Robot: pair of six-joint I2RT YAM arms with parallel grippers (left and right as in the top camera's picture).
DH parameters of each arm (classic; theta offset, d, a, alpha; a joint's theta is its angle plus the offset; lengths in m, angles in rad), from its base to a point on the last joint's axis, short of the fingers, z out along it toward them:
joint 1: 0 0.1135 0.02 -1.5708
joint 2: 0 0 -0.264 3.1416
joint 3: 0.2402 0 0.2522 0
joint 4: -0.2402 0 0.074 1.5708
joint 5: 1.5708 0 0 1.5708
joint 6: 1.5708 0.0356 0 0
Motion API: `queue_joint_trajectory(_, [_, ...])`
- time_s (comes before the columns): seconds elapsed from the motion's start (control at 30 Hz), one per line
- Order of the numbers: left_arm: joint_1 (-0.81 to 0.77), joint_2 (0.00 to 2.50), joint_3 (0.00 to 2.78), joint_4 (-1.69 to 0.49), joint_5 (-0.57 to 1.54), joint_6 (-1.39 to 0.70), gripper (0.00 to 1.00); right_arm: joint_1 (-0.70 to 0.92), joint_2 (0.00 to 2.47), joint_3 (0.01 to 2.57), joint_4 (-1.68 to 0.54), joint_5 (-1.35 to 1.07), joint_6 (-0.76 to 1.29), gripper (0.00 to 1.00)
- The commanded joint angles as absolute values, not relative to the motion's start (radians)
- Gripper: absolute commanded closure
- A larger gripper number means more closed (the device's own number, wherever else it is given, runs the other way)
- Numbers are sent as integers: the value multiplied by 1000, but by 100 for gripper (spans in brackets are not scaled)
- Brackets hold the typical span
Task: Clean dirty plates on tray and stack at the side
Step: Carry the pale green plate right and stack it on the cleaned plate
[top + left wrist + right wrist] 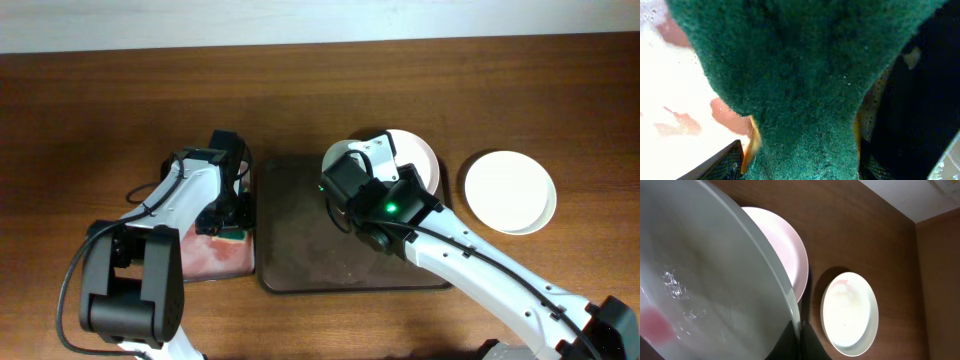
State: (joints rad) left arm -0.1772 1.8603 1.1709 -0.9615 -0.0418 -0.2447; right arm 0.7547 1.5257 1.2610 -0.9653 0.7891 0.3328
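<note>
**Desk scene: plate and sponge both gripped**

Brown wooden desk (100,100) carries a dark tray (300,230) at its middle. Over the tray's far right corner, the right gripper (350,178) is clamped on the rim of a tilted grey plate (700,280) bearing a pink smear, with a pale pink plate (785,245) beneath. A white plate (509,190) sits apart, right of the tray. The left gripper (228,215) pinches a green sponge (800,90) over a white tray smeared with pink.

I find nothing I can read in any of my views: no lettering, label, brand or number on the grey plate (700,280), the pink plate (785,250), the white plate (509,190) at the right, the tray (300,230) or the sponge (800,90). A small green light (390,208) glows on my right arm (470,255), wordless.
</note>
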Motion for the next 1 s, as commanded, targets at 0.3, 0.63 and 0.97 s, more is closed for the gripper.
queue_joint_trajectory(0.3, [-174,1868,1179,-985,-30,-234,100,760,1504,1305,-973,836,325,96])
queue_joint_trajectory(0.63, [-175,1868,1179,-985,-30,-234,59,797,1504,1349,-992,977,311,96])
queue_joint_trajectory(0.97, [-175,1868,1179,-982,-30,-234,49,931,1504,1349,-985,1183,305,96])
